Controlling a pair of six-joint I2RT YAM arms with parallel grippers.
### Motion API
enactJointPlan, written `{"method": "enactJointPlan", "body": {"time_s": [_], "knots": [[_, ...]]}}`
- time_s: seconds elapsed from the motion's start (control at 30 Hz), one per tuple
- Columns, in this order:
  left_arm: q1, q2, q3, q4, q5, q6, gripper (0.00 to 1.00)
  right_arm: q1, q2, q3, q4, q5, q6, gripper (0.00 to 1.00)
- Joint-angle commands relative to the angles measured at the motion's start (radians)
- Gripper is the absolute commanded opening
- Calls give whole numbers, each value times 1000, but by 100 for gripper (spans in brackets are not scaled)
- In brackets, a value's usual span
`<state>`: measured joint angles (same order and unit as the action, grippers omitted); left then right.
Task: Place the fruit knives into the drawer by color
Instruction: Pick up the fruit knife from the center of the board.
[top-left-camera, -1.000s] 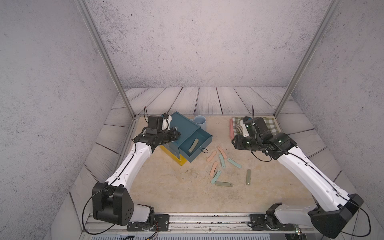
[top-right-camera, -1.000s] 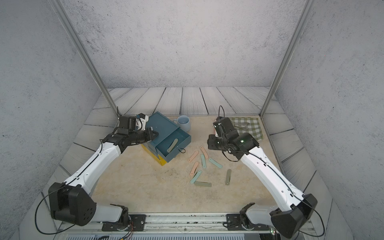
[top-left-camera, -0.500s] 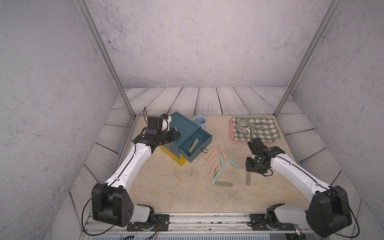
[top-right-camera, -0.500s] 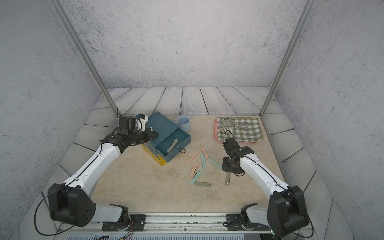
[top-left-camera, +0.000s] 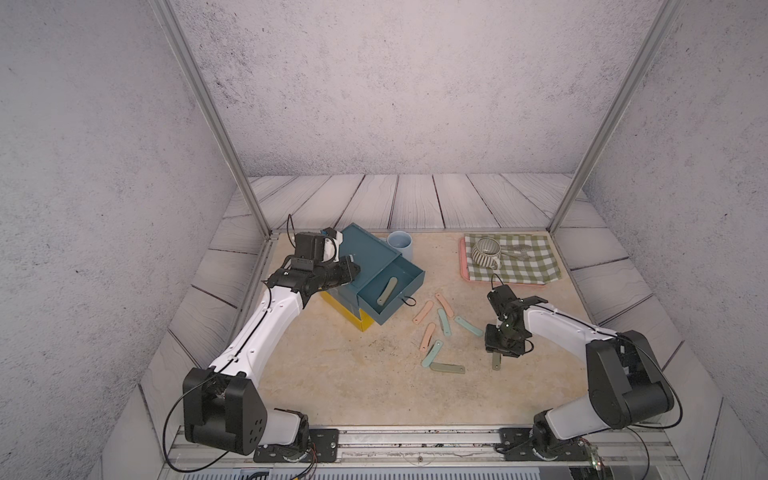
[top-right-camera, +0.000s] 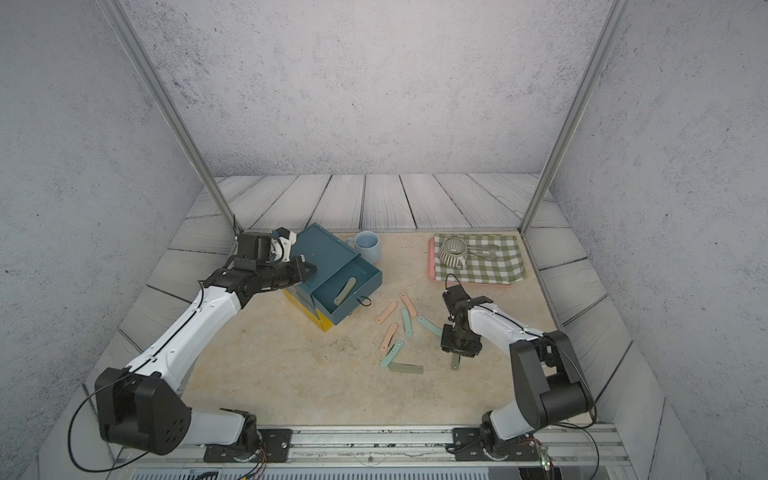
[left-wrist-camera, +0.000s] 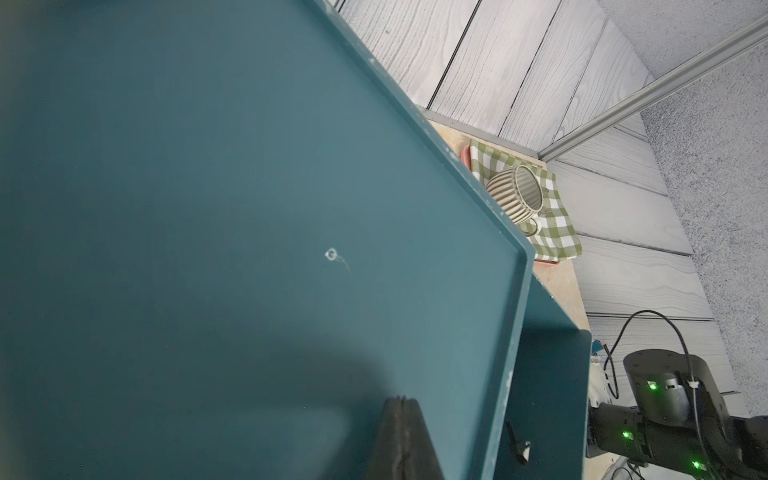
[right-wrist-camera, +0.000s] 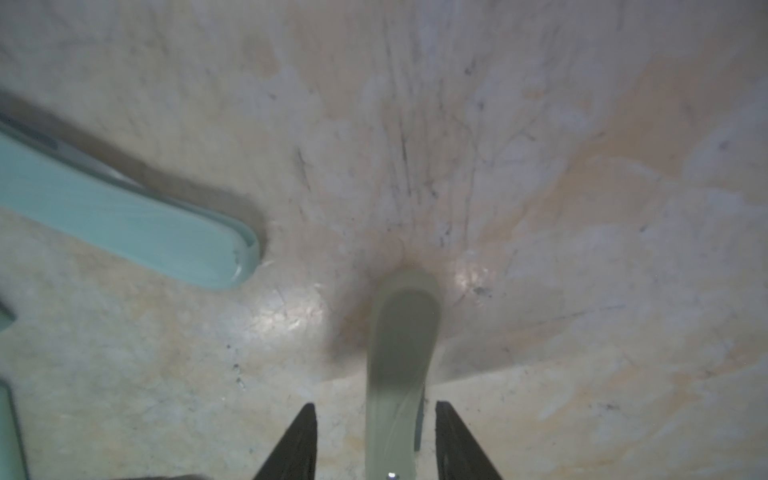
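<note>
While the top drawer stands open: one olive-green knife (top-left-camera: 387, 291) is seen lying inside the teal drawer (top-left-camera: 403, 299), left of centre in both top views.
Chest (top-left-camera: 365, 249): a teal tier is stacked over yellow tiers.
Left gripper (left-wrist-camera: 399, 432): the fingers are pressed together with nothing between them and rest on the chest's teal top. The chest is judged to be steadied this way.
Right gripper (top-left-camera: 497, 354): it is lowered right of centre, jaws parted astride a second olive knife (right-wrist-camera: 403, 332). A gap shows on each side, so nothing is gripped yet.
Step in hand: the second olive knife is to be pinched across its narrow width.
Doing it well: the jaws should be centred first, since the knife lies nearer one jaw in the right wrist view. The tips should be kept low, as the knife is flat and thin and could be flipped by a high pinch.
Loose knives: three pink (top-left-camera: 423, 311), three mint (top-left-camera: 444, 322) and one more olive (top-left-camera: 447, 368) are scattered at centre frame.
Nearest neighbour: a mint knife (right-wrist-camera: 124, 216) lies near but apart.
Open room: bare tabletop (top-left-camera: 332, 374) is found at lower centre.
Edges: the route to the drawer crosses the loose knives, so height is needed. The drawer's front wall and ring pull (top-left-camera: 409, 300) must be cleared. The blue cup (top-left-camera: 401, 243) stands just behind the drawer.
</note>
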<state>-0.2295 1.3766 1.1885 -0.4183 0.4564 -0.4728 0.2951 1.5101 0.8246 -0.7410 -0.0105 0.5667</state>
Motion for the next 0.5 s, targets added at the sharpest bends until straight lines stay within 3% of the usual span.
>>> {"method": "enactJointPlan", "body": {"time_s": [0.0, 0.47], "knots": [[5, 3, -34, -103, -29, 6, 0, -8, 27, -15, 14, -17, -7, 47], [5, -4, -35, -107, -32, 8, 0, -15, 61, -22, 29, -36, 5, 43]]}}
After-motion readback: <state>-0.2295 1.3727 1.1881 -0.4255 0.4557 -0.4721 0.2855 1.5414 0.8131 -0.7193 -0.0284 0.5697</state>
